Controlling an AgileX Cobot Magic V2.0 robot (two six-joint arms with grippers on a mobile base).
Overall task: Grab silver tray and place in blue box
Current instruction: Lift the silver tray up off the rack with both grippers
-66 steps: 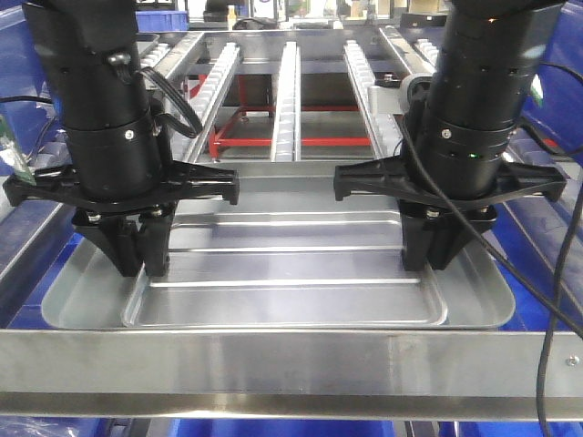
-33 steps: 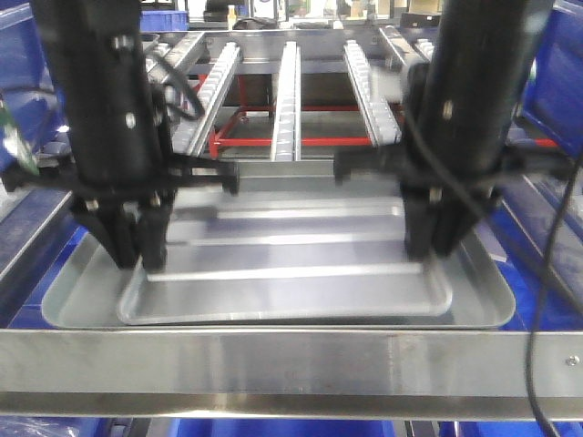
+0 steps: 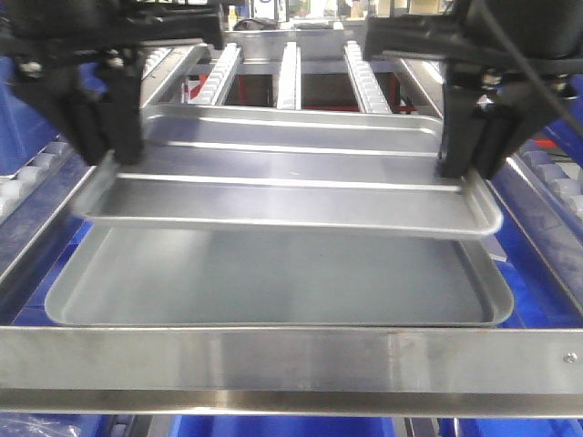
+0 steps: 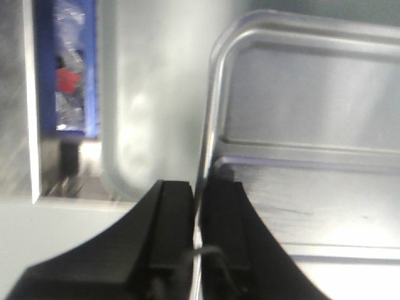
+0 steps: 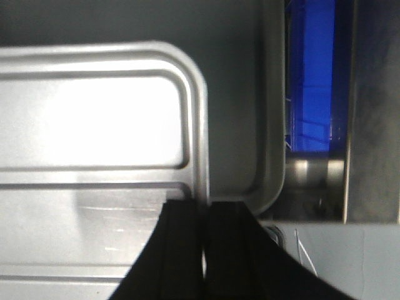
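Silver tray hangs level over a second bare tray lying by the front edge of the surface. Left tool and right tool are clamped on its left and right rims.

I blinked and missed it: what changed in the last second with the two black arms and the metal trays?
Both arms rose, lifting the shallow ribbed silver metal tray clear of the wider plain grey tray it sat in. The left gripper and right gripper pinch its end rims. The grey tray and the flat steel rail in front stayed put.
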